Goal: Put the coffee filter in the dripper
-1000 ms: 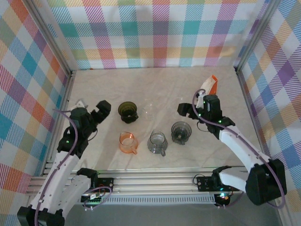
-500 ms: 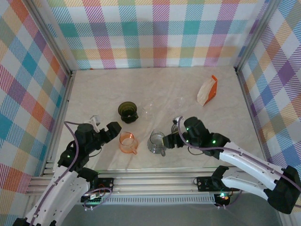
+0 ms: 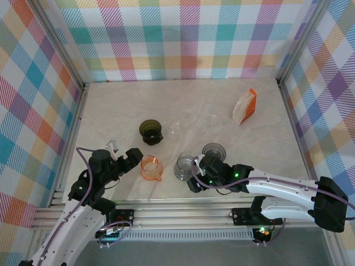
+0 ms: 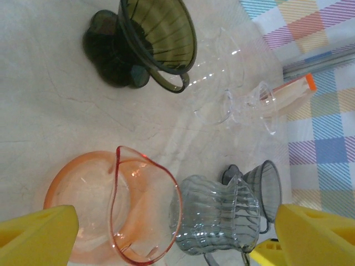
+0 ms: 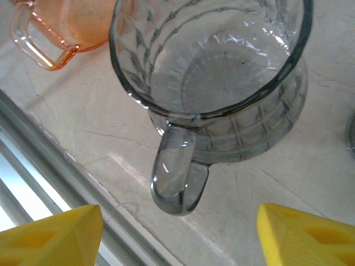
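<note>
Bright, even light, faint shadows; glints on the ribbed grey glass (image 5: 211, 83); frame corners perhaps slightly blurred.

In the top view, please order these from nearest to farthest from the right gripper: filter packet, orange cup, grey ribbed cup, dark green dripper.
From the right gripper:
1. grey ribbed cup, just beyond it
2. orange cup, to its left
3. dark green dripper, back left
4. filter packet, back right

overhead wide, wrist close-ups sharing ribbed cup (image 3: 184, 164)
</note>
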